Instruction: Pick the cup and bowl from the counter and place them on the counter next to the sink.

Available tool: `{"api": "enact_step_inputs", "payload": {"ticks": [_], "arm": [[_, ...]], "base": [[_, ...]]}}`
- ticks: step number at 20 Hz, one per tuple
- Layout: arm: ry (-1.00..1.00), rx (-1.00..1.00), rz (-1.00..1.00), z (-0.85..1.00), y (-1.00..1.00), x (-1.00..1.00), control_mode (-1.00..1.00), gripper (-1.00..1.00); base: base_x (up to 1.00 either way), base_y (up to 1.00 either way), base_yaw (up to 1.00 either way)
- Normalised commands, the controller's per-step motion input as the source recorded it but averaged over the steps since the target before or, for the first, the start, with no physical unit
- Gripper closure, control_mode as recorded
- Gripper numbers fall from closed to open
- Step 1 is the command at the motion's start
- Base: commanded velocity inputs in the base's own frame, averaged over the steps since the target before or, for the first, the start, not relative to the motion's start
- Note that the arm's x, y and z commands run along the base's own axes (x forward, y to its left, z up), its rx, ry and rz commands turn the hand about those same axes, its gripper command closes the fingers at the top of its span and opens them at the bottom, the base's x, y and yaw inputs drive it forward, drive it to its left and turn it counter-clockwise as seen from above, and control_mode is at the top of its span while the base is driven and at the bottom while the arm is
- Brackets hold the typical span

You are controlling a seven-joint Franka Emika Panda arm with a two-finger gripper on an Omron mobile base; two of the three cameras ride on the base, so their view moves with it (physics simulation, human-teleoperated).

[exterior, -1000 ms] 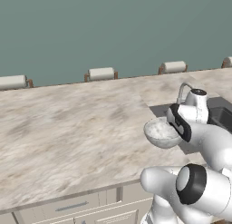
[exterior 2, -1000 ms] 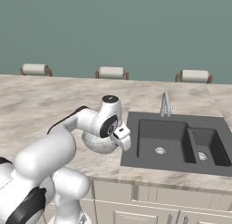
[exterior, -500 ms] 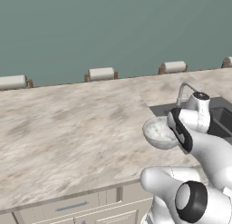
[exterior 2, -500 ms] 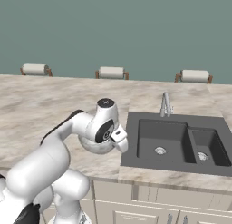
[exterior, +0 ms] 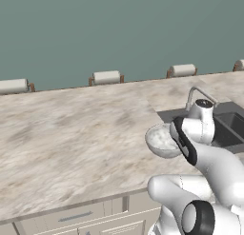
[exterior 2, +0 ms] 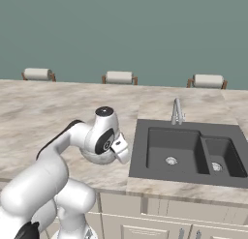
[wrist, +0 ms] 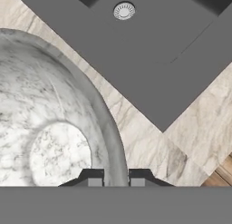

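Just left of the sink (exterior 2: 186,153), over the beige marbled worktop (exterior: 71,134), the white arm folds forward from the base, its elbow raised and its wrist bent down so that the hand points at the surface. The fingers (wrist: 115,178) are closed on the rim of the bowl (exterior: 162,141), one tip inside the wall and one outside, as the hand view shows. The bowl, grey-white and speckled, is held tilted beside the sink's near left corner; whether it rests on the worktop or hangs just above it cannot be told. In the right base view the hand covers most of the bowl (exterior 2: 97,157). The curved faucet (exterior 2: 177,111) stands behind the large basin, well apart from the hand.
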Motion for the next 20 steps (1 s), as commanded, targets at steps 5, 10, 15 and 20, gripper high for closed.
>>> {"api": "enact_step_inputs", "payload": {"ticks": [5,10,15,20], "arm": [[0.0,0.0,-0.05,0.0,0.0,0.0,-1.0,-1.0],[0.0,0.0,0.0,0.0,0.0,0.0,-1.0,-1.0],[0.0,0.0,0.0,-0.03,0.0,0.01,-1.0,-1.0],[0.0,0.0,0.0,0.13,-0.1,-0.01,-1.0,-1.0]], "base": [[0.0,0.0,0.0],[0.0,0.0,0.0],[0.0,0.0,0.0],[0.0,0.0,0.0]]}}
